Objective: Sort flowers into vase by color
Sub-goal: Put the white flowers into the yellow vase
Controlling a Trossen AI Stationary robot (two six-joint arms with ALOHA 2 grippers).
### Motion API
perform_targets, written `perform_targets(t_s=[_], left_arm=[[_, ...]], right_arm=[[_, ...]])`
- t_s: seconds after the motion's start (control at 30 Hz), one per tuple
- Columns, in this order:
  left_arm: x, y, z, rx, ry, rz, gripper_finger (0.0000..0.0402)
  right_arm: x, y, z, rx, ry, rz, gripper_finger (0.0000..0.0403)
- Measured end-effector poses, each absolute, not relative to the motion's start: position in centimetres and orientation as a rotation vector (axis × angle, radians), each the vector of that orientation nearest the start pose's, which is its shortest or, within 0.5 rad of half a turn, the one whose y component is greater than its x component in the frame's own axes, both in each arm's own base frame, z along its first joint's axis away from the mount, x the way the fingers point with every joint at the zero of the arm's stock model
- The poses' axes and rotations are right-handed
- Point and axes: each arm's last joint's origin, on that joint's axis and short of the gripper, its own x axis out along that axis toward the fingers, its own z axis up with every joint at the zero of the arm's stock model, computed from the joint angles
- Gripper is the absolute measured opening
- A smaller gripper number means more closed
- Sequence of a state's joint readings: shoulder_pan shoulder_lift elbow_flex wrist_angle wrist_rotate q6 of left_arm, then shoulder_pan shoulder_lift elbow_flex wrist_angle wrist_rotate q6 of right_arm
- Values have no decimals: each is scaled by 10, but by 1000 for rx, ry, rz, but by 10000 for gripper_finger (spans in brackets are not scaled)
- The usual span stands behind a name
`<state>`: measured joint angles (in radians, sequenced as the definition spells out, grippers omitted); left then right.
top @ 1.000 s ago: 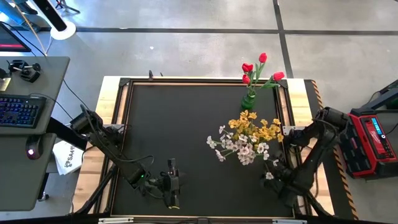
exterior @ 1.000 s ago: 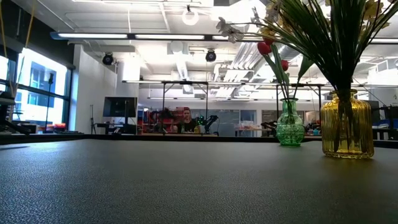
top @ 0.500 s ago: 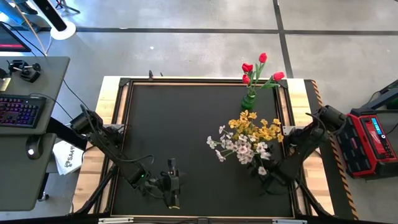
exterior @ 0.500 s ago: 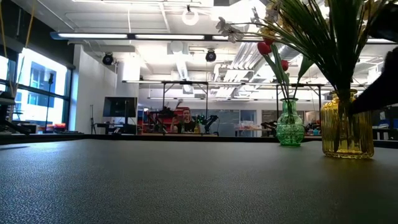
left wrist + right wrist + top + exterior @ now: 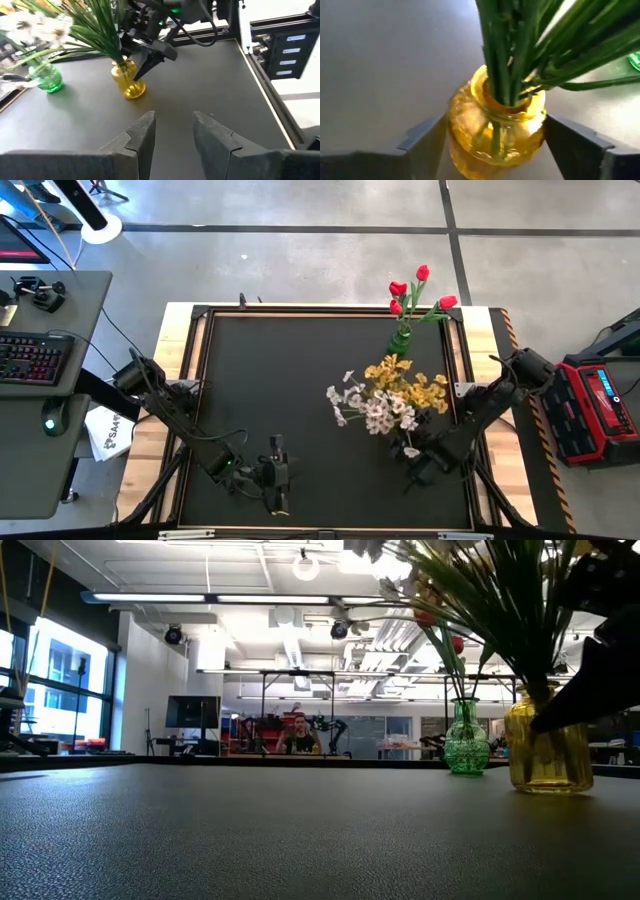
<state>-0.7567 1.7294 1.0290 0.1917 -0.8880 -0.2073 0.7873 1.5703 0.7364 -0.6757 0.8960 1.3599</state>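
Under bouquet, yellow vase (image 5: 495, 125) half-hidden between spread right pincer (image 5: 495, 137) fingers; contact unclear; left pincer (image 5: 172, 132) parted, idle.

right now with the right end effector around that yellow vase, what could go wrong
1. The right end effector has its open fingers on either side of the yellow vase, which looks tilted in the low view; a push or an off-centre squeeze might tip it.
2. The vase holds a tall, top-heavy bunch of yellow and white flowers, so a quick move could topple it or spill stems.
3. The green vase with red flowers stands close by and might get knocked.
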Motion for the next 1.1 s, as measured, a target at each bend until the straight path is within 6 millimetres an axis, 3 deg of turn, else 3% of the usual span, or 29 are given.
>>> perform_targets(t_s=[0.23,0.6,0.9,1.1], left_arm=[[279,-234,210,162,339,131,120],[278,-234,210,166,342,129,120],[263,-236,212,221,370,177,120],[240,-228,217,194,455,227,120]], right_arm=[[184,148,141,122,697,-663,234],[191,155,142,131,671,-592,229],[227,160,156,95,501,-467,228],[265,126,168,60,455,-479,227]])
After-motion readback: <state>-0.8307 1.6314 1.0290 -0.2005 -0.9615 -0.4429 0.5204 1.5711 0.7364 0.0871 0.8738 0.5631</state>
